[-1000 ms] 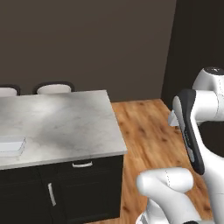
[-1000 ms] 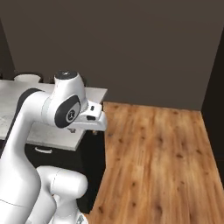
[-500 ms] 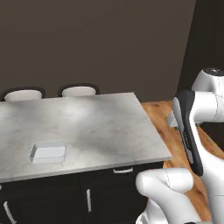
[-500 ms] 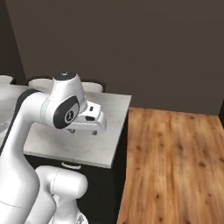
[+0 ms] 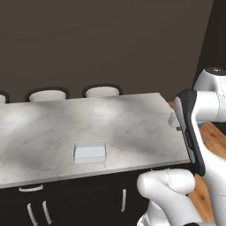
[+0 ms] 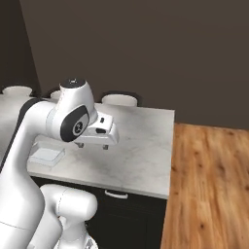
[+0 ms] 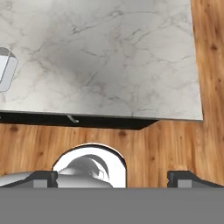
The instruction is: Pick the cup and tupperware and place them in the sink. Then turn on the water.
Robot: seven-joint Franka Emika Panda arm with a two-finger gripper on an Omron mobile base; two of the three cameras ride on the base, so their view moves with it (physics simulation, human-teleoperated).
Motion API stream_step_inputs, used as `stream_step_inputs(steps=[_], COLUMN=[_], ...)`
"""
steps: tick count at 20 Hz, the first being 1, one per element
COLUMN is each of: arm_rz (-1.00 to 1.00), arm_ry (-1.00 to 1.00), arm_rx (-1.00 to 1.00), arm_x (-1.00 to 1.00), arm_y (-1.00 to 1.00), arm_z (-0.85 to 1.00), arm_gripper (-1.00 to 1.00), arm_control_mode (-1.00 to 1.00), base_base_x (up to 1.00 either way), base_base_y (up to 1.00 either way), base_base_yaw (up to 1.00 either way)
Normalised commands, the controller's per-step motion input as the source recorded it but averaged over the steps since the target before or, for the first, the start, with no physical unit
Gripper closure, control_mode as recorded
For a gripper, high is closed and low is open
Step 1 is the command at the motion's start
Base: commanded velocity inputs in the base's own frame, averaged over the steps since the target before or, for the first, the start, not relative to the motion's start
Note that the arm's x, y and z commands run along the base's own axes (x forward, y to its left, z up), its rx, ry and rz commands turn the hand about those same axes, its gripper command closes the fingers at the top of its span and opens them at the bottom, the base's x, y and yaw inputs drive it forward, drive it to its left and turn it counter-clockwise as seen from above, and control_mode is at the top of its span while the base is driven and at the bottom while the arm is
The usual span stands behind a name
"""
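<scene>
A shallow pale grey-white rectangular tupperware (image 5: pixel 89 152) with rounded corners sits alone on the white-veined marble counter (image 5: pixel 123 119), near its front edge above the dark cabinet doors (image 5: pixel 79 201). The white arm's two-finger gripper (image 6: pixel 92 145) hangs above the counter's right part, well apart from the container, fingers spread wide with nothing between them. In the hand view the container (probably its corner) shows at the left edge (image 7: pixel 6 68), and brown wood flooring (image 6: pixel 209 180) lies beside the counter.
</scene>
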Motion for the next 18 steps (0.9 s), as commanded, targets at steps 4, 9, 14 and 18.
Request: stream_step_inputs(steps=[4, 9, 14, 18], arm_rz=[0.0, 0.0, 0.0, 0.0], arm_ry=[0.0, 0.0, 0.0, 0.0], arm_rx=[0.0, 0.0, 0.0, 0.0], arm_x=[0.0, 0.0, 0.0, 0.0], arm_y=[0.0, 0.0, 0.0, 0.0], arm_z=[0.0, 0.0, 0.0, 0.0], arm_gripper=[-1.0, -1.0, -1.0, -1.0], arm_control_mode=[1.0, 1.0, 1.0, 1.0], base_base_x=[0.08, 0.15, 0.31, 0.35], base_base_y=[0.68, 0.66, 0.27, 0.16], base_base_yaw=[0.0, 0.0, 0.0, 0.0])
